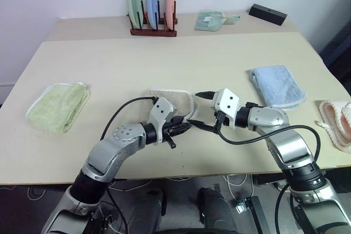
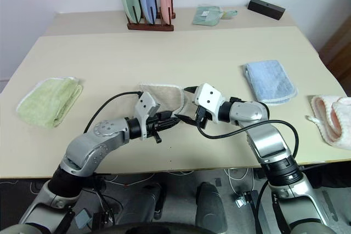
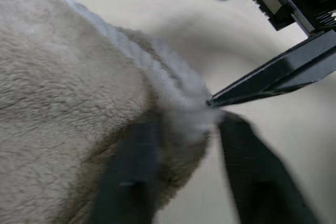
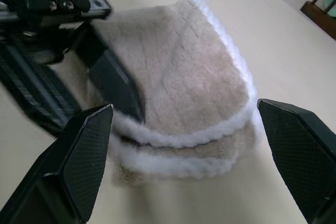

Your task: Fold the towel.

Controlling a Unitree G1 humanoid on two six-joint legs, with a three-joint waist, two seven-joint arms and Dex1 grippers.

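beige towel folded at table front, both grippers at its right end

the towel (image 4: 178,82) lies doubled over near the front middle of the table (image 1: 164,58), white corded edges stacked one on the other at the fold end. left gripper (image 2: 167,120) sits at the towel's near corner, fingers parted, one finger (image 4: 113,85) lying on the cloth; no clear pinch seen. right gripper (image 1: 198,110) hovers at the same end, jaws spread wide, the doubled cloth between them, one tip touching the edging in the left wrist view. light green towel (image 1: 57,106) well off to the left, light blue towel (image 1: 277,85) to the right, pink cloth (image 1: 339,121) at the right edge. plate rack (image 1: 152,4) and black box (image 1: 267,13) at the far side.
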